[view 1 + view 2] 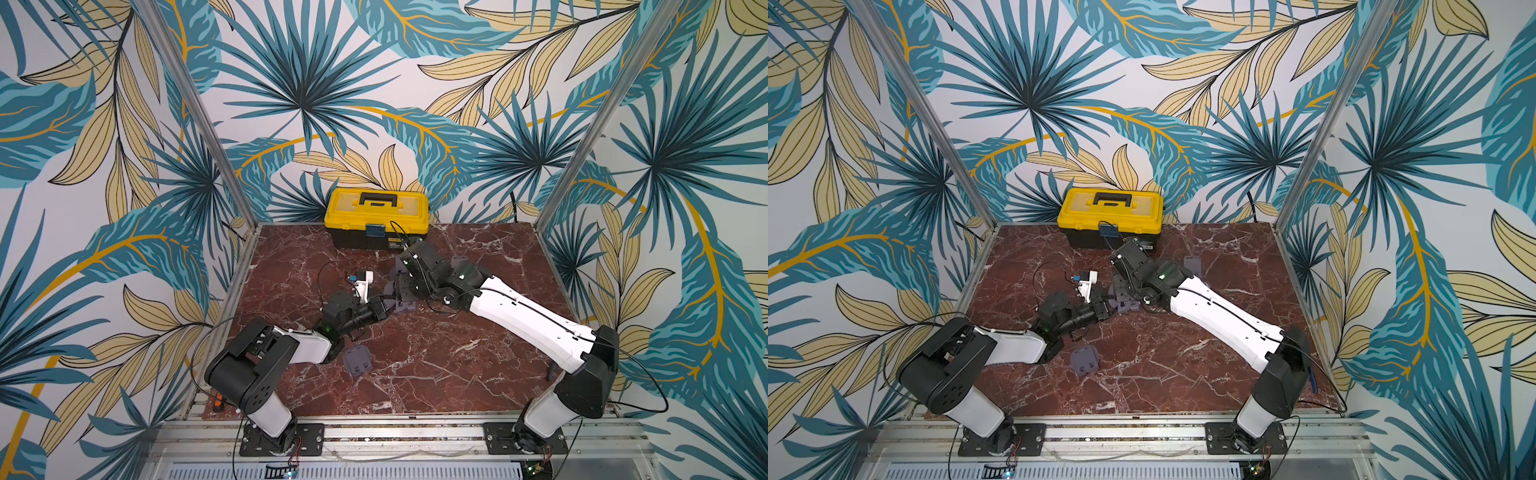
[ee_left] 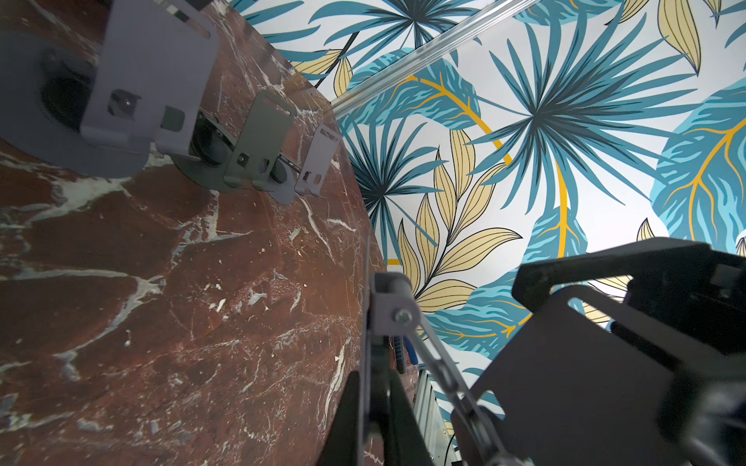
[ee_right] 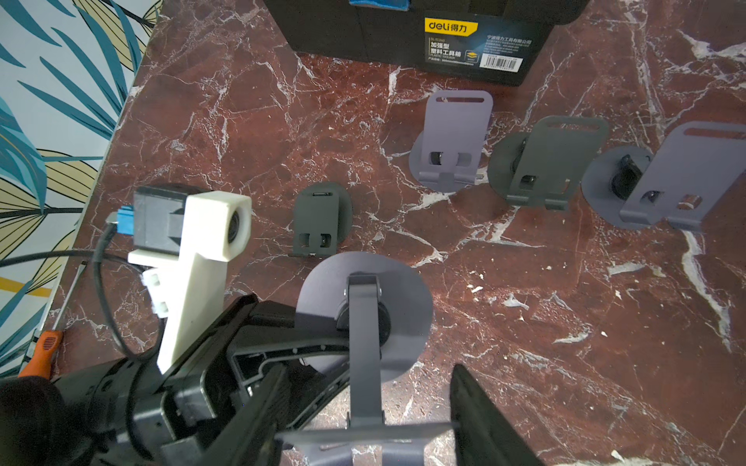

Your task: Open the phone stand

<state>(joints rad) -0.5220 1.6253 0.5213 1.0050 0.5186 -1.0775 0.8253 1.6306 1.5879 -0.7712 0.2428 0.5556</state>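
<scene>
A grey phone stand (image 1: pixel 400 300) (image 1: pixel 1121 301) hangs well above the marble table (image 1: pixel 457 374) at its middle, held by both grippers. My left gripper (image 2: pixel 373 411) (image 1: pixel 384 309) is shut on the thin edge of the stand's round base (image 3: pixel 387 282). My right gripper (image 3: pixel 369 437) (image 1: pixel 405 291) is shut across the width of the stand's back plate (image 2: pixel 565 383). The hinged arm (image 3: pixel 365 363) runs between base and plate, and the stand is partly unfolded. In both top views the arms hide most of it.
Three other stands (image 3: pixel 456 141) (image 3: pixel 553 161) (image 3: pixel 682 173) stand unfolded in a row nearby. A folded stand (image 3: pixel 319 218) lies close behind the held one, and another (image 1: pixel 357 360) lies by the left forearm. A yellow toolbox (image 1: pixel 376 212) sits at the back edge. An orange screwdriver (image 1: pixel 218 403) lies front left.
</scene>
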